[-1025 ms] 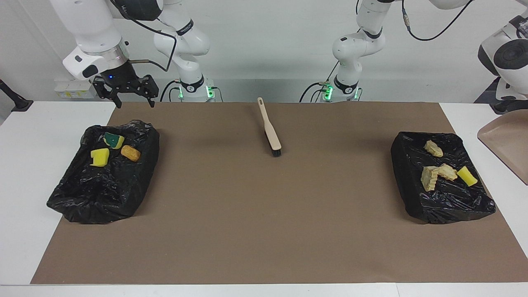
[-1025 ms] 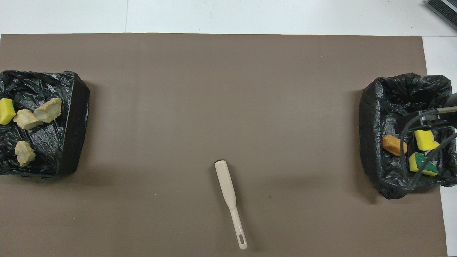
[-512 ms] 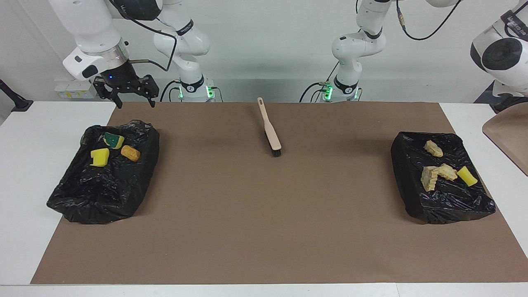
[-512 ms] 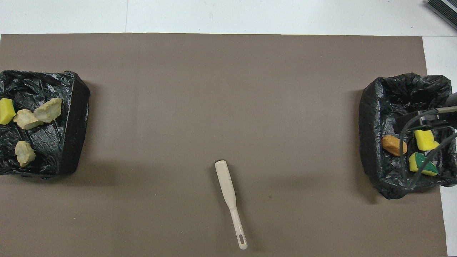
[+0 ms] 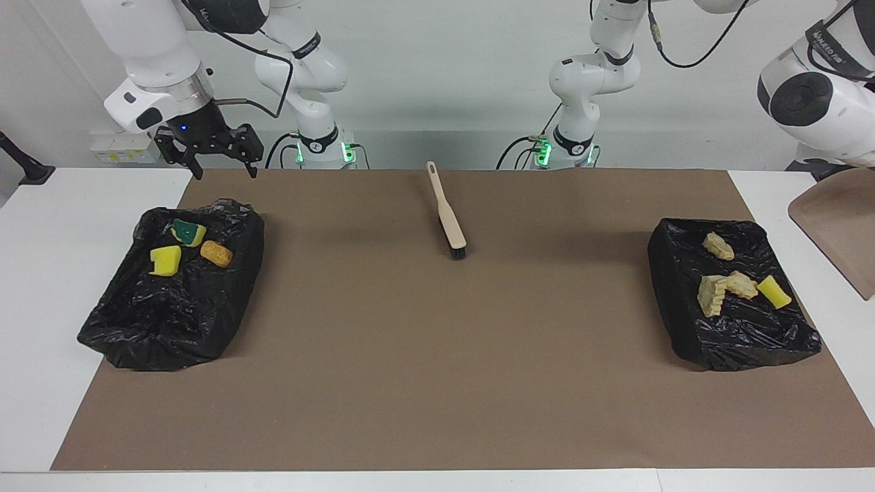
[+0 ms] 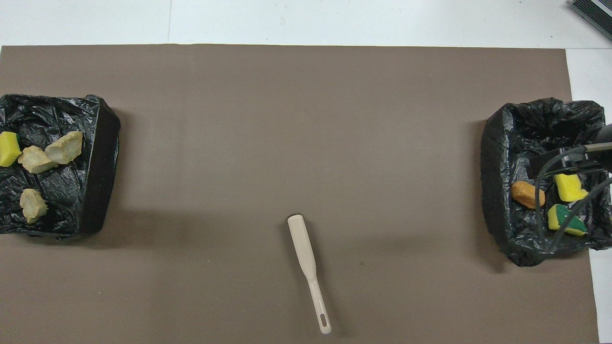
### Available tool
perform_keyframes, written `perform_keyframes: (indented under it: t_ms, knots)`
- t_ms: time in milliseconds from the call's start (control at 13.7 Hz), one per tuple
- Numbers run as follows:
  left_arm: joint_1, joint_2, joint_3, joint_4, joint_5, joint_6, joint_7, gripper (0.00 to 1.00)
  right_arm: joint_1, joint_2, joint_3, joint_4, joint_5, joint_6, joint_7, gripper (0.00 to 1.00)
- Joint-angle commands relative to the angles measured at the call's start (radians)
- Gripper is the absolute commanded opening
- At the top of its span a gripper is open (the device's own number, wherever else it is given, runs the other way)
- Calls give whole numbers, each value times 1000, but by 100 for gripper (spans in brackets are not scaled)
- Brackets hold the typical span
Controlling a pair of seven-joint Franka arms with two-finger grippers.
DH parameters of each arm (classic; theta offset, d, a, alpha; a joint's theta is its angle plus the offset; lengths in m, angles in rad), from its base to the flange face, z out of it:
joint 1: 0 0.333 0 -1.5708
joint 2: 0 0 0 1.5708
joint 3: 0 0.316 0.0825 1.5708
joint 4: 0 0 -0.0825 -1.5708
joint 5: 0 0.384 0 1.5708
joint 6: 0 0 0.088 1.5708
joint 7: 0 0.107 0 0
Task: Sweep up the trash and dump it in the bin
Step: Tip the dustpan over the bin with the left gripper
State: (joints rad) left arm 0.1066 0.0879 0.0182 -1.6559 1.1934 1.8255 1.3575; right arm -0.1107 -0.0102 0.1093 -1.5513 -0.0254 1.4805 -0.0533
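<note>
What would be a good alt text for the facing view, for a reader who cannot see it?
Seven sponge and foam chunks lie in two black-lined bins at the ends of a brown mat, four at the left arm's end, three under the open right gripper. A brush lies between the bins, nearer the robots. The dustpan hangs at the left arm's edge.

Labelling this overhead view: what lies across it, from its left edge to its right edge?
Bin with beige and yellow trash → brush → bin with orange, yellow and green trash.
</note>
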Motion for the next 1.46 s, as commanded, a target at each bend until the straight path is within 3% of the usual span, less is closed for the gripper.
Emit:
perform_keyframes:
  t_ms: [0,439,659,879,1171,1391]
  knots:
    - [-19,-1,6,12,-93,-47,-38,0,-7,-8,4,-7,16,-2,10,100]
    - [-108,-2,6,8,-455,-98,-121,0,-7,-8,4,-7,16,-2,10,100]
    - [-192,-2,5,-10,-607,-127,-338,0,-7,-8,4,-7,16,-2,10,100]
    - [-234,4,5,-19,-840,-121,-573,0,-7,-8,4,-7,16,-2,10,100]
    - [-346,6,5,-50,-1015,-63,-909,0,-7,-8,4,-7,16,-2,10,100]
    - [-477,100,5,-30,-1052,-37,-1137,0,-7,-8,4,-7,16,-2,10,100]
